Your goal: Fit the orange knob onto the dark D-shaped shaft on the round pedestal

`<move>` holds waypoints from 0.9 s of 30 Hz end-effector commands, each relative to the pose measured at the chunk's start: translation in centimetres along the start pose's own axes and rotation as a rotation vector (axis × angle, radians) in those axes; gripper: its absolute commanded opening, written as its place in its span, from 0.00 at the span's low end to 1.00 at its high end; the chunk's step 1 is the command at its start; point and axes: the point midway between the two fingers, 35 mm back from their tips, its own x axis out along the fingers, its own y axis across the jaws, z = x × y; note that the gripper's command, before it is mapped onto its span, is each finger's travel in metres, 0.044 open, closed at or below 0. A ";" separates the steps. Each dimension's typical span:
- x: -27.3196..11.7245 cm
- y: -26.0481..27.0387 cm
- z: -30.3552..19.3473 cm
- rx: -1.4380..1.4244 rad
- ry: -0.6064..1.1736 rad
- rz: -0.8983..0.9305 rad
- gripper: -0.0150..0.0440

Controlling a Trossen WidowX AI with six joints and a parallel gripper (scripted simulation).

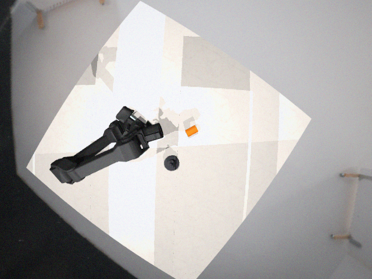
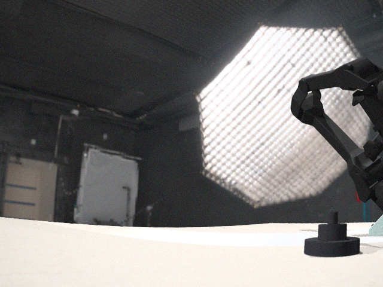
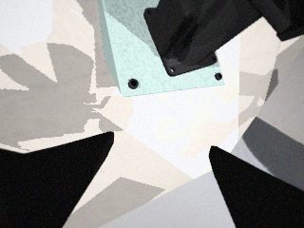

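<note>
In the top view, the black arm (image 1: 93, 162) (image 2: 335, 139) (image 3: 190, 40) reaches from the lower left towards the middle of the table (image 1: 207, 192) (image 2: 139, 259) (image 3: 157, 114), with its joints folded strongly. The exterior view shows it high at the right edge, bent at a sharp corner, and from this corner a long link slopes down to the right. In the wrist view, the gripper (image 3: 161, 143) is released: its two black fingertips stand wide apart, with nothing between them. Behind this gap there is the pale green base plate (image 3: 133, 71) (image 2: 377, 228), on which the arm's foot is mounted.

The orange knob (image 1: 191, 131) is on the table, well apart from the arm. From above it shows as a small rectangle, so it seems to lie on its side. Its long axis goes at a shallow slant, from lower left to upper right in the top view. Which end has the hole, I cannot tell.

The round pedestal (image 1: 166, 166) (image 2: 331, 247) stands below and to the left of the knob in that view, apart from it. Its dark shaft (image 1: 172, 163) (image 2: 333, 217) points straight up and is bare.
</note>
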 end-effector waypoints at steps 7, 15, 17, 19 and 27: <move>-1.8 3.7 -2.8 -0.540 -0.082 0.091 1.00; -3.7 9.4 -7.1 -1.314 -0.291 0.135 1.00; -3.8 10.3 -7.7 -1.426 -0.329 0.129 1.00; -4.0 11.1 -8.3 -1.522 -0.363 0.122 1.00; -4.3 14.2 -10.4 -1.912 -0.511 0.057 1.00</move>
